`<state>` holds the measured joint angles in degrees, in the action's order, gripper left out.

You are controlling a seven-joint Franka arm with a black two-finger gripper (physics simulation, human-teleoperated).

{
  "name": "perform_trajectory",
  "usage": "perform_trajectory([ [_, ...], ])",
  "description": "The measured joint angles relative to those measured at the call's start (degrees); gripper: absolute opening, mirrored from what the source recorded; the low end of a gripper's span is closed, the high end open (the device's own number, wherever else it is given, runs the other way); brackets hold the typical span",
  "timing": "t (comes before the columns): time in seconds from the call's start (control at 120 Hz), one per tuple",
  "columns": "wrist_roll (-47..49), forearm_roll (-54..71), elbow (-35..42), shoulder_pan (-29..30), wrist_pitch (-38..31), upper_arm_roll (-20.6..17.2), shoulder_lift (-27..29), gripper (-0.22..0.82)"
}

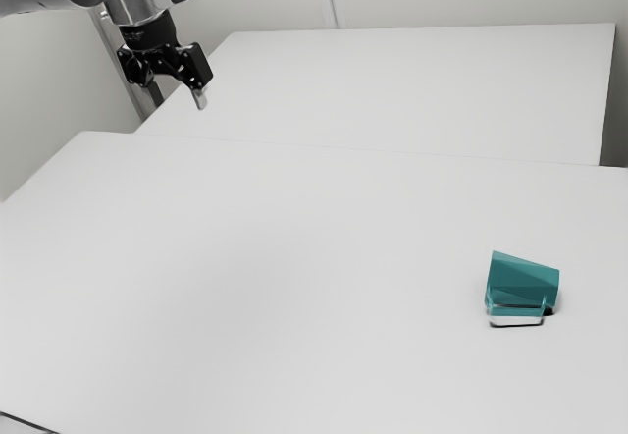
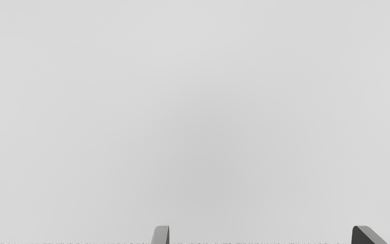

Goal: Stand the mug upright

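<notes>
Mug [image 1: 520, 285] lay on its side on the bench [image 1: 255, 257], well apart from the fingers [image 2: 161, 235], which stood wide with nothing between. Approach step: best kept high across, then lined up over the mug body before lowering.

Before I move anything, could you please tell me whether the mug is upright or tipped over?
Tipped over: in the exterior view, the teal mug lies on its side, its body lengthwise along the white table.

Teal mug [image 1: 522, 282] — on its side — at the exterior view's right.
</notes>
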<state>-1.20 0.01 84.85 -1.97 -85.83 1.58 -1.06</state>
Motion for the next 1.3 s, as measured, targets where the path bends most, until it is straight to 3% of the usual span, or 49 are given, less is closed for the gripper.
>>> perform_trajectory([
  [0.233,-0.72,-0.97,1.69,-0.5,-1.44,-0.22,-0.2,0.58],
  [0.633,-8.35,-18.74,17.05,-0.6,-22.5,-0.26,-0.36,0.58],
  [0.833,-15.93,-30.61,24.48,-0.79,-29.23,-0.37,-0.86,0.58],
  [1.3,-31.94,-47.37,29.76,-8.43,-36.58,-0.53,-6.54,0.58],
])
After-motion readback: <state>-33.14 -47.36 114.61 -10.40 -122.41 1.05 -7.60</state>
